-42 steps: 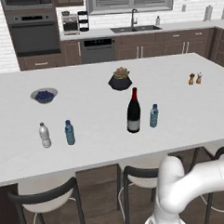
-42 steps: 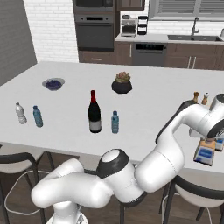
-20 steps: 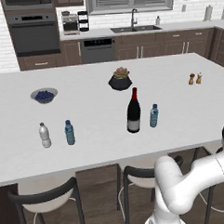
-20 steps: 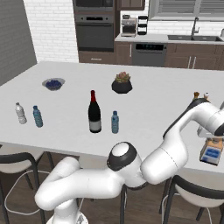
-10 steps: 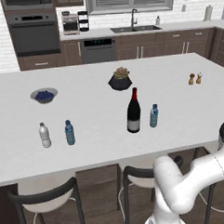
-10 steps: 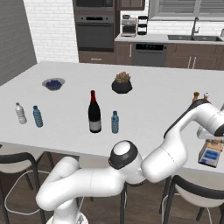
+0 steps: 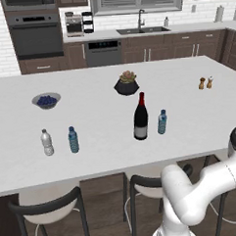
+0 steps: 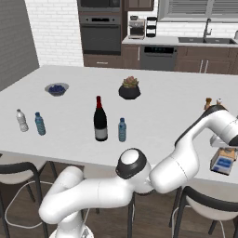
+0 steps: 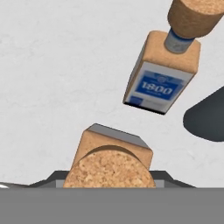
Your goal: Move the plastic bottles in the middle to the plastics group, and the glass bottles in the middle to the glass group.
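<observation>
Arm had settled at the counter's (image 8: 69, 130) right edge. Squarish bottle (image 9: 111, 164) sat beneath end effector (image 8: 221, 148), beside matching bottle (image 9: 159, 78). Grip unconfirmed, fingertips hidden; placement judged imminent.

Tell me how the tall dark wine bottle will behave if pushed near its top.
Likely tips rather than slides: the wine bottle stands tall on a narrow base. Probably rigid and heavy, since it looks like dark glass; a fall might break it.

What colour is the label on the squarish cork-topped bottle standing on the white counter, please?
Blue and white, on the squarish tan bottle; the hand view shows it best.
</observation>
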Available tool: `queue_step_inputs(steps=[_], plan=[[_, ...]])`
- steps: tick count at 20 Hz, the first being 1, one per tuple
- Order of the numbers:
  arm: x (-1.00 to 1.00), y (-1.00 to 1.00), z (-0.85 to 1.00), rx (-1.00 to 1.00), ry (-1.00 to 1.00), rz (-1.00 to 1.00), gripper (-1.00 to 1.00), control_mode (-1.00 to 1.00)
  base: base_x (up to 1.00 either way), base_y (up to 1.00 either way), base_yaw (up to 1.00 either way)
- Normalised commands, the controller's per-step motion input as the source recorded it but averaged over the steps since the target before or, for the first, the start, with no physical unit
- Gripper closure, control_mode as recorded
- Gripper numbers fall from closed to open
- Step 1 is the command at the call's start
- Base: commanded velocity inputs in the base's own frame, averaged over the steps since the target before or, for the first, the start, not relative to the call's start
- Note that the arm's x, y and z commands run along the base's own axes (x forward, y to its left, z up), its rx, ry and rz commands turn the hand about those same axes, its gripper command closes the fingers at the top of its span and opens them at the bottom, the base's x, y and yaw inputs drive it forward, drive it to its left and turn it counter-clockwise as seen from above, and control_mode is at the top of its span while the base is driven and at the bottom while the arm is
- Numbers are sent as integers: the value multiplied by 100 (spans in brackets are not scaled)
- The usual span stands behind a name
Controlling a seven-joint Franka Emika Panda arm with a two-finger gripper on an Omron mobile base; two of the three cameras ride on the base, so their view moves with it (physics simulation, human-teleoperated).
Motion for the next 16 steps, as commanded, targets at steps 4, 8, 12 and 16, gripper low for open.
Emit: queue_step_inputs(steps=[4, 8, 12, 16], plan=[[0, 0, 0, 0, -7, 3, 100, -100, 0, 0, 0], [0, 0, 0, 0, 0, 0, 100, -100, 0, 0, 0], [0, 0, 0, 0, 0, 0, -100, -100, 0, 0, 0], [0, 0, 0, 0, 0, 0, -100, -100, 0, 0, 0]])
